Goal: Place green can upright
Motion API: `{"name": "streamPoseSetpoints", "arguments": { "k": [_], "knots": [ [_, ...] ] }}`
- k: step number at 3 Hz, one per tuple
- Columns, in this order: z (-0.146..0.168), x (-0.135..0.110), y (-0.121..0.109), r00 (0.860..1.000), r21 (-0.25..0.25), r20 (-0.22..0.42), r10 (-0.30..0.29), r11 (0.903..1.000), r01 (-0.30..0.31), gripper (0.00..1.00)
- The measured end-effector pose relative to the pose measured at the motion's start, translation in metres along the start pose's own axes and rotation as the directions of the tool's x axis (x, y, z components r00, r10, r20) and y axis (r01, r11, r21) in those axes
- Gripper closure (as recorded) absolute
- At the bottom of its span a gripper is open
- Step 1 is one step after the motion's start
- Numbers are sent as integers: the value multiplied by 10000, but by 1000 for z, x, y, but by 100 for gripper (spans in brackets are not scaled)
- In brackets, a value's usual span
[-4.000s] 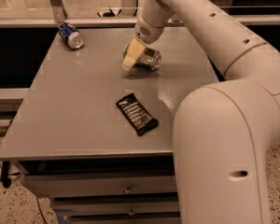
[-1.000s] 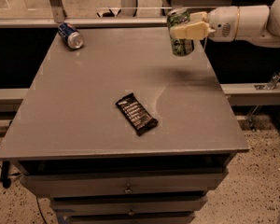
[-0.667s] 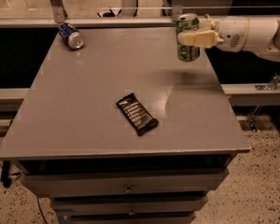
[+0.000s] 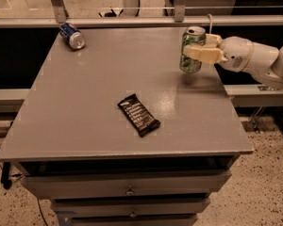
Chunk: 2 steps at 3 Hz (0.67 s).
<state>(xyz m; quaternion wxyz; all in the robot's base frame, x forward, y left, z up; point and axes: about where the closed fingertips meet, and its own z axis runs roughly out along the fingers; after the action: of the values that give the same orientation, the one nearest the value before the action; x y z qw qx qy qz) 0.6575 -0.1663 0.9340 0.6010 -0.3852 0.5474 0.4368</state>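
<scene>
The green can (image 4: 192, 51) stands upright at the right side of the grey table (image 4: 99, 107), its silver top up. Its base is at or just above the tabletop; I cannot tell if it touches. My gripper (image 4: 198, 52) reaches in from the right on a white arm (image 4: 252, 58). Its cream fingers (image 4: 203, 54) are shut on the middle of the green can.
A blue can (image 4: 71, 35) lies on its side at the table's far left corner. A black snack bar wrapper (image 4: 138, 114) lies near the table's middle. A railing runs behind the table. Drawers (image 4: 127, 189) sit under the front edge.
The gripper picked the green can up from lying on the table, turned it upright, and has lowered it toward the tabletop at the right side.
</scene>
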Motion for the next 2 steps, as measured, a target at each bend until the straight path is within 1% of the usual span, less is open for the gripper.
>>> {"name": "streamPoseSetpoints", "arguments": {
  "k": [1,2],
  "knots": [
    [2,5,6,9987,-24,413,-292,9996,293,100],
    [3,11,15,9975,-206,397,-587,9980,596,82]
  ]
}}
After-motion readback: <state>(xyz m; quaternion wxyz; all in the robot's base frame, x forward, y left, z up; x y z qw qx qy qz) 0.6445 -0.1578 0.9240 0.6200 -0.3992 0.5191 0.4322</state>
